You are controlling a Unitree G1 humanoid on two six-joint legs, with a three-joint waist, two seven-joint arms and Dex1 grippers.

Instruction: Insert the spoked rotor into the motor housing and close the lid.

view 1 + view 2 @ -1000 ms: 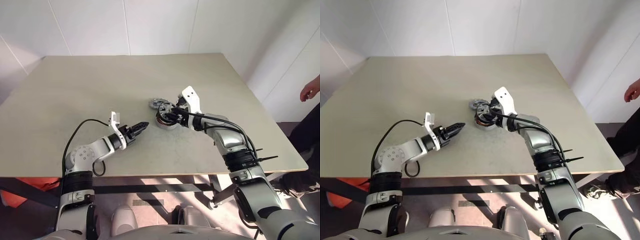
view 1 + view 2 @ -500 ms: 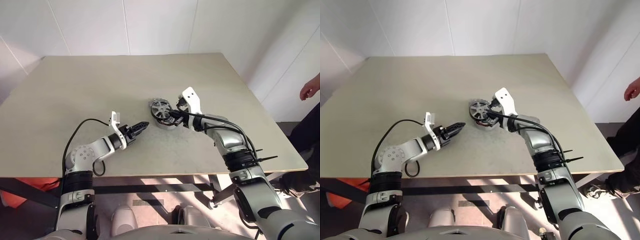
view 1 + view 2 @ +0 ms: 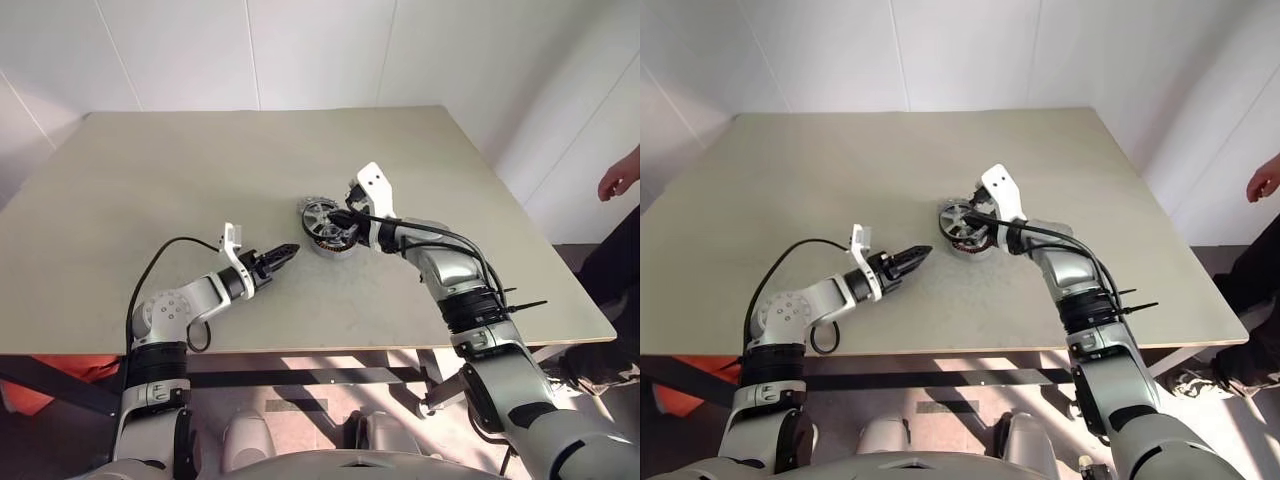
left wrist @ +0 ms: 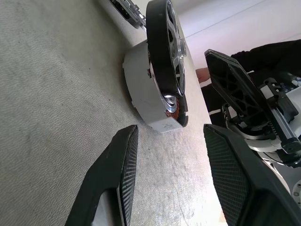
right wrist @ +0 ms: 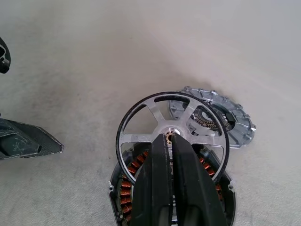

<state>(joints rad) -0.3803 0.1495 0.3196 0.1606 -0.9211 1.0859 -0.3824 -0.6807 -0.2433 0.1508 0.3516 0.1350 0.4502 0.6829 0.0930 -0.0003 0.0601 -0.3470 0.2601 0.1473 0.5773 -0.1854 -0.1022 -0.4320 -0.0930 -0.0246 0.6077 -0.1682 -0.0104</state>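
The spoked rotor [image 5: 155, 115], black-rimmed with pale spokes, stands tilted on edge over the motor housing [image 5: 123, 188], whose copper windings show beneath it. My right gripper [image 5: 169, 137] is shut with nothing between its fingers, its tips in front of the rotor's hub. The lid [image 5: 235, 127], a grey disc with cut-outs, lies flat on the table just behind the housing. My left gripper [image 3: 285, 251] hovers low over the table left of the housing, open with nothing between its fingers [image 4: 117, 179]. From there the rotor [image 4: 162, 47] leans over the housing [image 4: 150, 99].
The parts sit near the middle of a beige table [image 3: 200, 170], with bare surface all around them. A person's hand [image 3: 620, 178] shows at the far right, beyond the table's right edge.
The rotor, lying low over the housing a second ago, now stands tipped up on edge, not held by my right gripper, which shifted slightly left. The left arm has kept still.
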